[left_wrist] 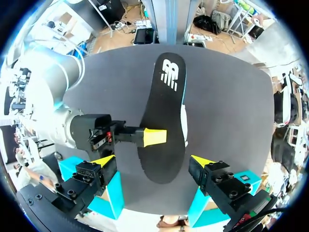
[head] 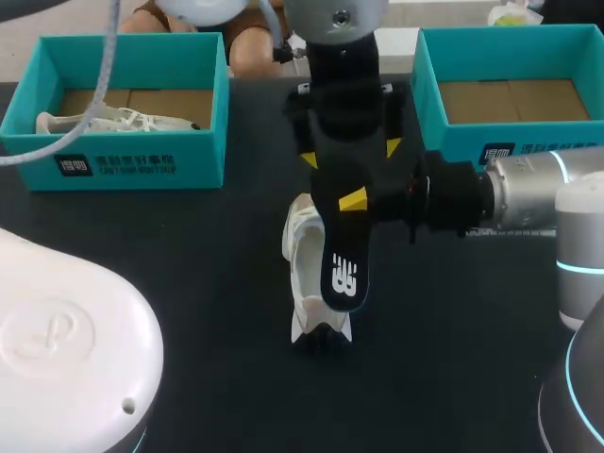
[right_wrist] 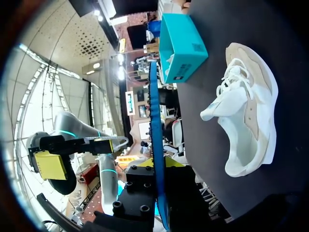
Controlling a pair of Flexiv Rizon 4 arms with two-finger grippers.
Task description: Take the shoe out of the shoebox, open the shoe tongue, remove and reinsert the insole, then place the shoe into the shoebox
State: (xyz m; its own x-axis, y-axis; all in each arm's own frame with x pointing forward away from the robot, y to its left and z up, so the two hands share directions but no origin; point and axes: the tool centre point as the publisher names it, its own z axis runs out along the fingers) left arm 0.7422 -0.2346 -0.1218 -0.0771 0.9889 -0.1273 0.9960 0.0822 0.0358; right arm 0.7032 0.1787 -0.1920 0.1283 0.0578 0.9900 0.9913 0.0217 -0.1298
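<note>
- Closest, low at the left, looms the white left arm [head: 66,349].
- Next, the left box [head: 189,156] holds a second shoe [head: 123,121].
- Over the middle, the left tool [left_wrist: 153,162] hangs with fingers apart, gripping nothing.
- Below it is the black insole [head: 344,274], held above the table [head: 189,283].
- Under the insole, the white shoe [head: 304,255] sits on the table, between the boxes.
- From the right, the right tool [head: 354,201] is clamped on the insole.
- Farthest right stands the right box [head: 444,142].
</note>
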